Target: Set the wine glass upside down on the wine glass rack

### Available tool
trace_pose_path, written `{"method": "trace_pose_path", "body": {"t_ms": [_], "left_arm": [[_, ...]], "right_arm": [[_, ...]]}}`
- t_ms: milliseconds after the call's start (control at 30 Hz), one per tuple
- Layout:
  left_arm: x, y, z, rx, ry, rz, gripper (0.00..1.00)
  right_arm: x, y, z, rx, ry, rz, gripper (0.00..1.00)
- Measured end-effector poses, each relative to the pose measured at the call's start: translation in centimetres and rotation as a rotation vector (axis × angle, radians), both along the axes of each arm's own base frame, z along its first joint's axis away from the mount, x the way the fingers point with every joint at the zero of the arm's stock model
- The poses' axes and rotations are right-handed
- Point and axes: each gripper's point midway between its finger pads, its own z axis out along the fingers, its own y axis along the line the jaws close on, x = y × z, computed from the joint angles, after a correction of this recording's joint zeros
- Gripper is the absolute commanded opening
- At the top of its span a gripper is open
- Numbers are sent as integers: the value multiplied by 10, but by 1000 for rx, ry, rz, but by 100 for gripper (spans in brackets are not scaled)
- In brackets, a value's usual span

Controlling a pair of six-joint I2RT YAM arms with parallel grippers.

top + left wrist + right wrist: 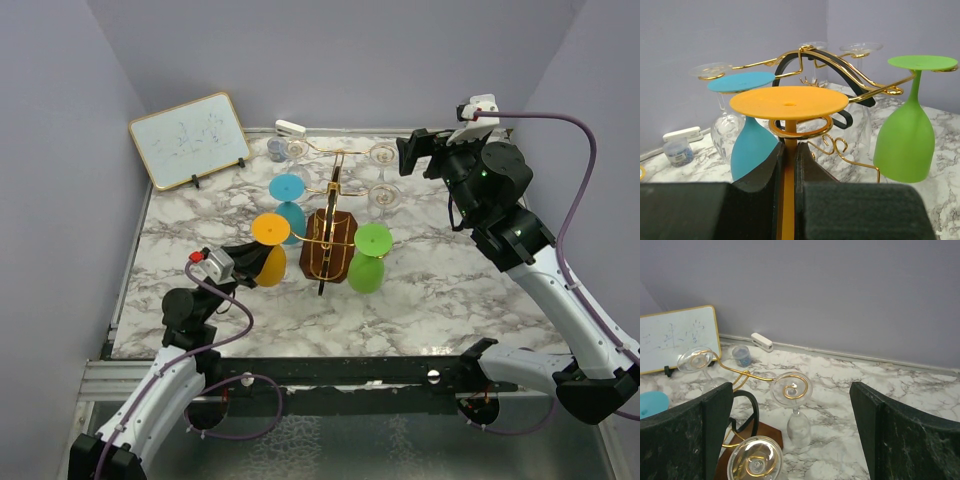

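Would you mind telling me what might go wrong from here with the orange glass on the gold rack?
1. The left gripper is shut on the stem of the orange wine glass, whose stem sits in a curl of the gold wire rack; retreating before opening could drag the glass off or tip the rack.
2. The blue wine glass hangs close beside that gripper; a sideways move may bump it.

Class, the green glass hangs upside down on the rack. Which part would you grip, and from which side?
Likely the stem of the green glass, between foot and bowl: thin and upright, it suits the jaws, while the bowl is wide and round. Come level from the right, away from the rack, whose wire crowds the left.
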Motion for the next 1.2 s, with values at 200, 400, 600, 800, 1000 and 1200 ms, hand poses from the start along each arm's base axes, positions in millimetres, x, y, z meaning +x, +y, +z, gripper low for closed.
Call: {"method": "trace_pose_path", "body": {"t_ms": [200,400,600,800,1000,1200], "left_arm": [[-12,-6,-5,26,-11,-64,0],[-24,-17,-11,63,-10,-155,5],[-30,-22,-14,83,-13,-197,31],[-31,-25,-29,120,28,-222,52],[-28,-25,-40,162,62,-216,55],[-24,-24,-41,197,82,-205,87]], "right_arm": [[0,0,0,0,0,0,99],[0,0,0,1,-2,0,99],[1,1,-4,-1,1,0,99],[2,2,-7,-2,8,-1,99],[8,6,-15,-3,30,0,99],[9,7,-17,-5,33,0,99]]}}
